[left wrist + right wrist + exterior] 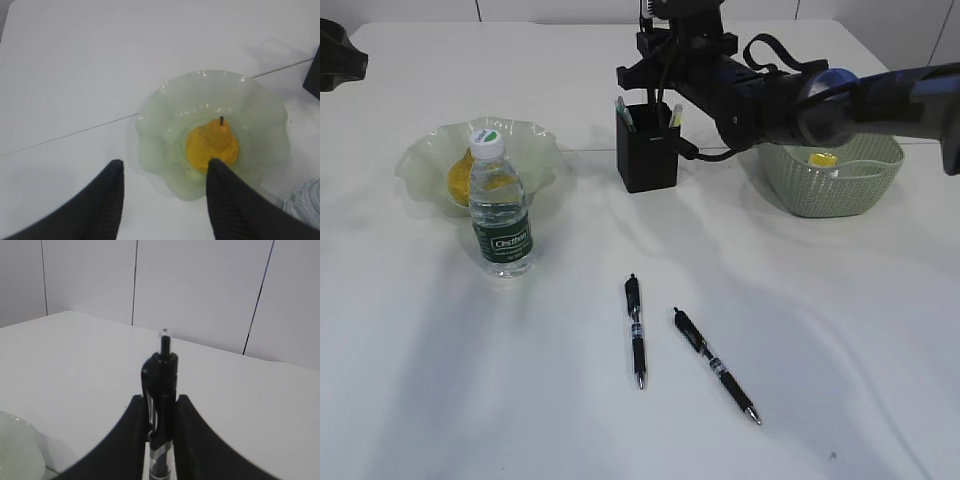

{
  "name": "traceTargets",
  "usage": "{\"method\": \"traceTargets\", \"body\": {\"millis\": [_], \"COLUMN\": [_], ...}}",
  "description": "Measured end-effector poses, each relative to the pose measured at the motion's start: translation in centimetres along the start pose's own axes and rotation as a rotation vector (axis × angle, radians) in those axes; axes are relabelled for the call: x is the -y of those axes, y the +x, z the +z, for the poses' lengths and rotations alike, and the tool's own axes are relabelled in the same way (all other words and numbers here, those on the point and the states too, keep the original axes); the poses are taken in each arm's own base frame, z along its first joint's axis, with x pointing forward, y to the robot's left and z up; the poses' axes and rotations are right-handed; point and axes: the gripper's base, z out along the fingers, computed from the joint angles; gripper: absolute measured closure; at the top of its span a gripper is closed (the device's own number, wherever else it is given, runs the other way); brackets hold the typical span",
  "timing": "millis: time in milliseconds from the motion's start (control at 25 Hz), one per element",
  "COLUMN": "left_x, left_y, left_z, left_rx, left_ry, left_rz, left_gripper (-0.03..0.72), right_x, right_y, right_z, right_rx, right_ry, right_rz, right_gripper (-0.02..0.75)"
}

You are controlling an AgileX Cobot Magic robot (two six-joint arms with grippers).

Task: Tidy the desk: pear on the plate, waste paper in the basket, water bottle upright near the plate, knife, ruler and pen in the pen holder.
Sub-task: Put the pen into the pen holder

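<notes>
Lab: bare white desk [840, 330], panelled wall [200, 285]

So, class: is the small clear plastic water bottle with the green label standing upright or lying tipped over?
Upright. The clear plastic water bottle stands on its base on the white desk, white cap on top, just in front of the pale green ruffled plate.

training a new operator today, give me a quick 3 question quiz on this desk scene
1. True or false: the pear lies on the plate.
2. How many pens lie flat on the desk? A) one B) two C) three
3. Fill in: the right gripper is shut on a ____ above the pen holder.

Key
1. True; the water bottle stands upright in front of the plate.
2. B; the left pen and the right pen lie apart.
3. Pen; the held pen stands upright between the fingers.
</notes>
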Motion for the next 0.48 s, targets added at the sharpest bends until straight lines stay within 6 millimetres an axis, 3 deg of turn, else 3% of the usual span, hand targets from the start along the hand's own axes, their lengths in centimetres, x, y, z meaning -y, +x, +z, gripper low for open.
{"method": "traceTargets", "body": {"millis": [480], "left_x": [0.00], "left_y": [0.00], "left_z": [0.00], "left_rx": [0.000], "left_ry": [0.000], "left_rz": [0.000], "left_gripper": [0.313], "right_x": [-0.15], "right_y": [1.08], "right_z": [0.22], "right_rx": [-0.027], "right_ry": [-0.003], "right_rz": [0.029], "right_gripper": [0.638]}}
